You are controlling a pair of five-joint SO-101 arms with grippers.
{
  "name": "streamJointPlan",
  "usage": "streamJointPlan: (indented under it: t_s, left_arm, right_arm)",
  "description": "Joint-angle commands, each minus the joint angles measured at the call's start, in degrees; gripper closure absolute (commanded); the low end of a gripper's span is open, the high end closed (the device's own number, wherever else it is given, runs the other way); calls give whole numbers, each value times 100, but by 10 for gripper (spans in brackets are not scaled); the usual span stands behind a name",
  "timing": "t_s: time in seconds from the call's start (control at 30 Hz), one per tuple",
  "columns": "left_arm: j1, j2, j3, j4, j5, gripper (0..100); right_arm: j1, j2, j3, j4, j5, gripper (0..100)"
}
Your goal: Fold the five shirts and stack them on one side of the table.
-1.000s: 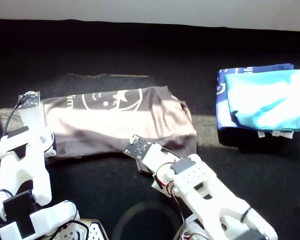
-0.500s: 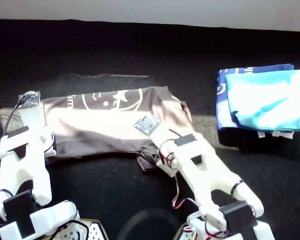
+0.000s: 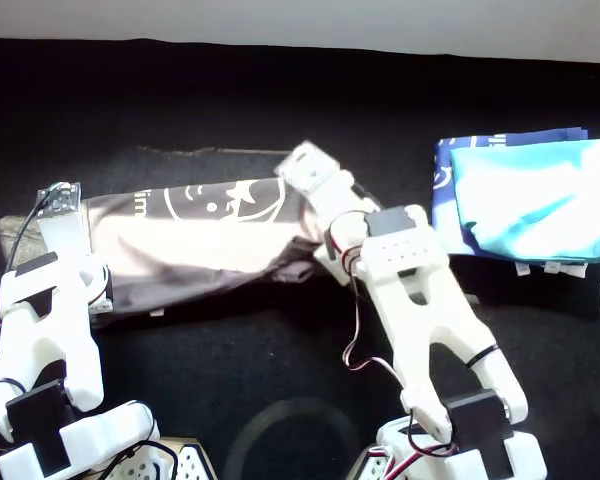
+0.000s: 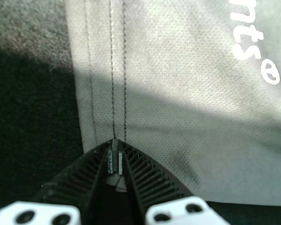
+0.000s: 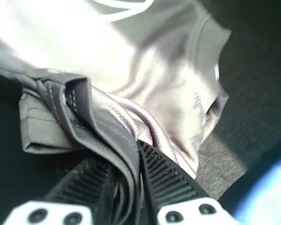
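Grey shirt (image 3: pixel 200 250) lies w/ long axis left–right across the table (image 3: pixel 230 90), hem end to the left, white print along its far edge. Left gripper (image 4: pixel 113 157) sits at that left end, jaws pressed together on the stitched hem. Right gripper (image 5: pixel 136 147) at the shirt's right end, pinching a bunched fold of fabric doubled over the rest. Further right, well apart: stack (image 3: pixel 525 200) of folded shirts, cyan on top, blue & black beneath.
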Motion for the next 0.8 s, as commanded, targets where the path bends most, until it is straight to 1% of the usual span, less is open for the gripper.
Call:
streamJointPlan:
  t_s: [0.0,0.07,0.23,0.4,0.47,0.53,0.6,0.67,0.77]
  left_arm:
    - [-66,22,31,-141,35,991]
    - [-66,22,31,-141,35,991]
    - [-66,22,31,-141,35,991]
    - [-66,22,31,-141,35,991]
    - [-66,22,31,-149,35,991]
    - [-66,22,31,-149,35,991]
    - [-66,22,31,-149,35,991]
    - [-66,22,31,-149,35,991]
    - [-66,22,31,-149,35,991]
  right_arm:
    - [-66,84,-435,-637,18,992]
    - [-92,356,-479,-813,18,990]
    - [-189,1191,-549,-822,26,988]
    - [-119,1754,-1147,-831,-62,980]
    - [-66,1921,-1499,-840,-492,930]
    - [22,2097,-1824,-840,-1029,849]
    - [92,2264,-2088,-840,-1407,774]
    - [136,2360,-2255,-822,-1459,738]
    - [224,2299,-2334,-796,-1468,738]
